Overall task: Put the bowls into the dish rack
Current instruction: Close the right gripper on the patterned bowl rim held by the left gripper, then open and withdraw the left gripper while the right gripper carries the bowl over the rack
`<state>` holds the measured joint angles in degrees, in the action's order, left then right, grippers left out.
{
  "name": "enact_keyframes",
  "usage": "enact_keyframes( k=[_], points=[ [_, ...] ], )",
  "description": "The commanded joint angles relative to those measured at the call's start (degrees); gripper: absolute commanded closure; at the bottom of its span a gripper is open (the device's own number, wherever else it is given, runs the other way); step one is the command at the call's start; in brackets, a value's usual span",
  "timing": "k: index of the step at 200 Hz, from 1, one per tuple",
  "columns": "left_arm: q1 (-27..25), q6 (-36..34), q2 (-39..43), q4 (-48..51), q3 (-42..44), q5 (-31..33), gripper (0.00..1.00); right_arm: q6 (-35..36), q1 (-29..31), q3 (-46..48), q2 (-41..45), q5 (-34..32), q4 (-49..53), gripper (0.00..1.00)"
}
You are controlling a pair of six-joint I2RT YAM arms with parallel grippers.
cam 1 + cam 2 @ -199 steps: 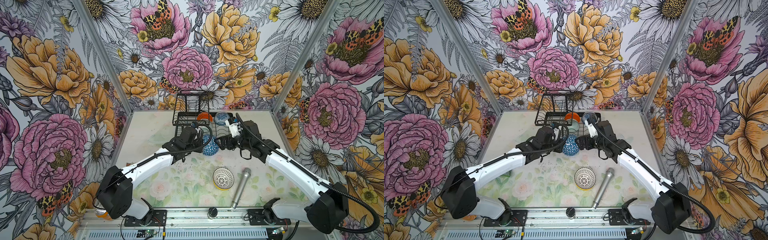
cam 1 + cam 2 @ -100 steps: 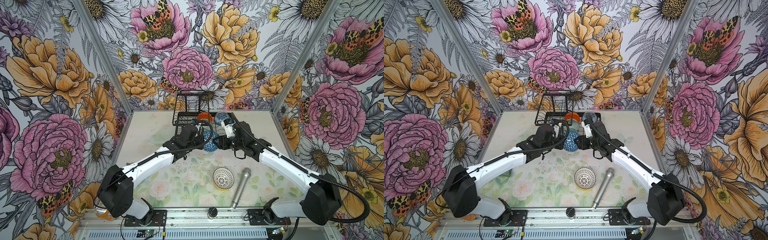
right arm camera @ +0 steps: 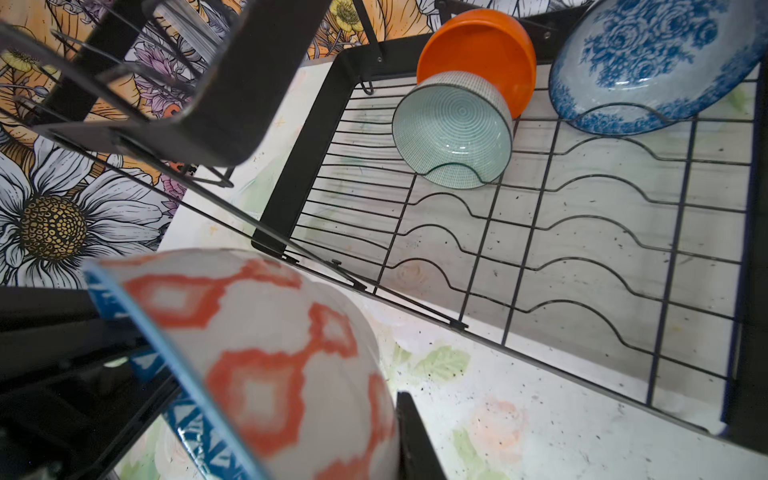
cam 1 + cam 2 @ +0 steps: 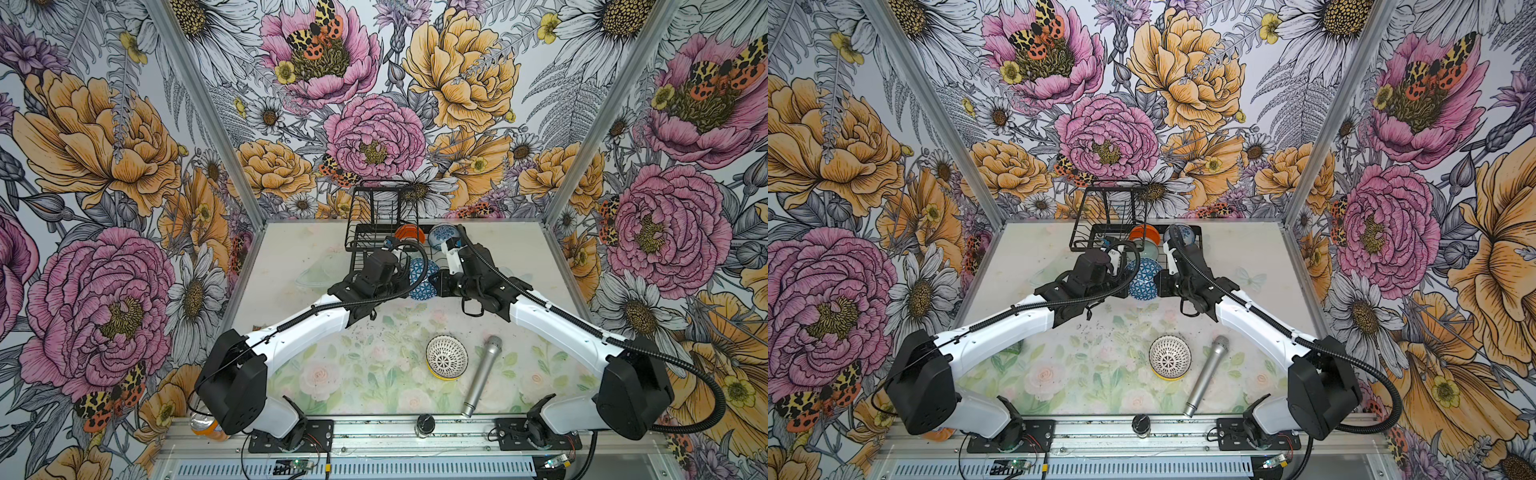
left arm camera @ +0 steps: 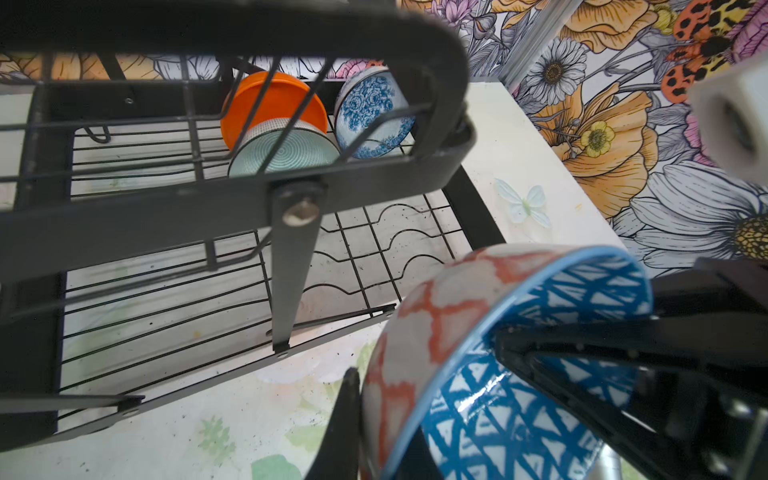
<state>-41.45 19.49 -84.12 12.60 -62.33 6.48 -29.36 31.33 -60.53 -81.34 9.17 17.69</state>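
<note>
Geometric bowl (image 4: 422, 286) is tipped on edge just in front of the rack (image 4: 350, 245). The left end effector (image 4: 406, 271) and right end effector (image 4: 436, 280) each clamp its wall from opposite sides. Orange bowl (image 4: 409, 233), teal bowl (image 3: 453, 137) and floral bowl (image 4: 442, 237) stand in the rack. Lattice bowl (image 4: 446, 358) sits on the worktop (image 4: 365, 374).
</note>
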Motion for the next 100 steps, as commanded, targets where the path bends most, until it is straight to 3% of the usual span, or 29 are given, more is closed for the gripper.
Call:
enact_keyframes(
  k=[1, 23, 28, 37, 59, 75, 100],
  points=[
    [0.24, -0.58, 2.79, -3.72, 0.42, -4.42, 1.00, 1.77, -0.66, -1.85, -0.11, 0.59, -1.17, 1.00],
    [0.33, -1.68, 3.73, -1.73, 0.90, -4.60, 1.00, 2.78, -0.74, -2.04, 0.21, -0.54, -1.13, 1.00],
    [0.32, -2.09, 3.99, -1.05, 0.92, -4.66, 0.94, 3.17, -0.70, -2.05, 0.26, -0.92, -1.09, 1.00],
    [0.38, -3.16, 4.50, 0.41, 0.68, -4.64, 0.79, 3.85, -0.92, -2.05, 0.40, -1.46, -1.08, 1.00],
    [0.32, -6.63, 6.63, 4.26, 0.38, -5.46, 0.23, 5.63, -1.74, -2.02, 0.74, -2.62, -1.00, 1.00],
    [0.32, -8.67, 8.53, 7.35, 0.37, -5.86, 0.03, 7.83, -2.41, -2.13, 1.02, -3.72, -0.96, 1.00],
    [0.49, -11.42, 10.32, 13.17, -0.66, -6.01, 0.01, 12.50, -3.48, -2.40, 2.30, -6.27, -0.91, 1.00]
  ],
)
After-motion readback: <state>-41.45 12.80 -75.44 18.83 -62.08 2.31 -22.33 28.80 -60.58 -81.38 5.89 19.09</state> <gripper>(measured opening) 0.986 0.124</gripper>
